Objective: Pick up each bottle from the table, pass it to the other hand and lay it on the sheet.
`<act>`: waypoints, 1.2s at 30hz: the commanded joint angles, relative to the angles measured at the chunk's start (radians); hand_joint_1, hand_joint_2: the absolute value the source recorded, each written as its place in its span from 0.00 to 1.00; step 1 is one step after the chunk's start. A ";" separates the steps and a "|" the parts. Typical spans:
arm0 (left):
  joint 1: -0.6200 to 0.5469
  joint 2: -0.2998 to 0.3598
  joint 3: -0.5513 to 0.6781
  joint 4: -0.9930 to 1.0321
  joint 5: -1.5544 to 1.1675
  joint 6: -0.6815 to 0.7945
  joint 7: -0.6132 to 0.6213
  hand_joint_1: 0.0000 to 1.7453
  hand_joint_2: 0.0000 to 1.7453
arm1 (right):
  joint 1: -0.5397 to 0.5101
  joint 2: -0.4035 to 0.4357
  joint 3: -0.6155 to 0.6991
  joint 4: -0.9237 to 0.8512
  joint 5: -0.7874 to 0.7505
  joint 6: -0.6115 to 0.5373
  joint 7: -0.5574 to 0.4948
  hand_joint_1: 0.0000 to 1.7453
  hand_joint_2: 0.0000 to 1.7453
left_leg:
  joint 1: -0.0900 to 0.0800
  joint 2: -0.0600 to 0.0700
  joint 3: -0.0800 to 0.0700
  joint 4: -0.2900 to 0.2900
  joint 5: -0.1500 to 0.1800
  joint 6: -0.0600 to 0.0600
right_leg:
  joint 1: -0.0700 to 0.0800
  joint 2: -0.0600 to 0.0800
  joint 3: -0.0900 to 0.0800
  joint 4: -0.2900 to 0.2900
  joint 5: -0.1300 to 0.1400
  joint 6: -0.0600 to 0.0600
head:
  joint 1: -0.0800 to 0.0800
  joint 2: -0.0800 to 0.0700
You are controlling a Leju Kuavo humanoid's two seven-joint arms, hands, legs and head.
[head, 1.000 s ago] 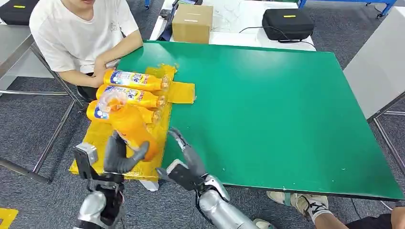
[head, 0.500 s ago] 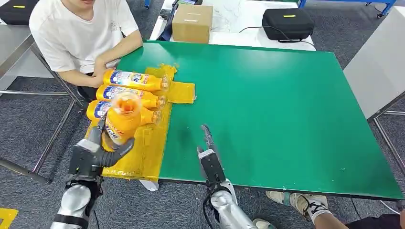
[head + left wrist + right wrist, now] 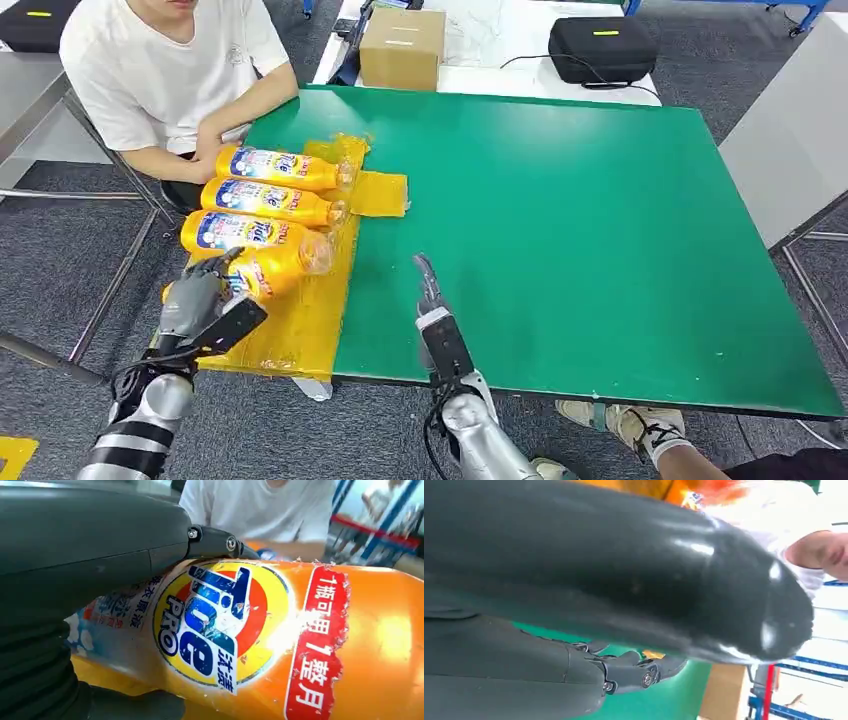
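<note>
Orange bottle (image 3: 272, 270) is held tilted above the yellow sheet (image 3: 310, 310), nearest of four bottles there, gripped by the left hand (image 3: 195, 300), while the right hand (image 3: 432, 300) holds nothing, fingers straight, over the green table (image 3: 600, 250).

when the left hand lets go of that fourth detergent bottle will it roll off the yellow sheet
Probably not far. The detergent bottle is rounded and will lie on its side, so it could roll a little, but the neighbouring bottle blocks one way. Its glossy label looks slippery. The left hand grips its body.
</note>
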 commanded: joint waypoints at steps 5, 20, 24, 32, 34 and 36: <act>-0.159 0.040 -0.115 0.320 -0.182 -0.104 0.101 1.00 1.00 | 0.057 0.004 0.038 -0.102 0.004 0.048 0.017 0.00 0.00 | 0.001 -0.004 0.006 -0.001 -0.001 -0.002 | 0.001 -0.003 0.007 -0.001 -0.002 -0.002 | 0.000 0.000; -0.166 0.073 -0.225 0.371 -0.251 -0.180 0.097 0.00 1.00 | 0.071 0.007 0.052 -0.124 -0.009 0.085 0.020 0.00 0.00 | 0.001 -0.002 0.010 -0.003 0.002 -0.005 | 0.001 0.001 0.009 0.001 -0.001 -0.003 | 0.000 0.000; -0.167 0.074 -0.225 0.370 -0.251 -0.180 0.097 0.00 1.00 | 0.070 0.008 0.052 -0.124 -0.009 0.085 0.020 0.00 0.00 | 0.001 -0.002 0.011 -0.003 0.002 -0.005 | 0.000 0.001 0.010 0.002 -0.001 -0.003 | 0.000 0.000; -0.158 0.070 -0.222 0.365 -0.194 -0.217 0.064 0.00 1.00 | 0.064 0.006 0.050 -0.114 -0.009 0.089 0.016 0.00 0.00 | 0.001 -0.002 0.012 -0.003 0.002 -0.006 | 0.001 0.001 0.011 0.002 -0.001 -0.003 | 0.000 0.000; -0.143 0.073 -0.190 0.320 -0.077 -0.281 0.020 0.00 1.00 | 0.058 0.005 0.046 -0.100 -0.016 0.087 0.009 0.00 0.00 | 0.000 -0.002 0.011 -0.003 0.002 -0.005 | 0.000 0.001 0.010 0.002 -0.001 -0.003 | 0.000 0.000; -0.128 0.084 -0.168 0.255 0.008 -0.292 0.009 0.00 1.00 | 0.054 0.007 0.043 -0.087 -0.022 0.093 0.003 0.00 0.00 | 0.001 -0.001 0.012 -0.003 0.002 -0.006 | 0.001 0.002 0.011 0.002 -0.001 -0.003 | 0.000 0.000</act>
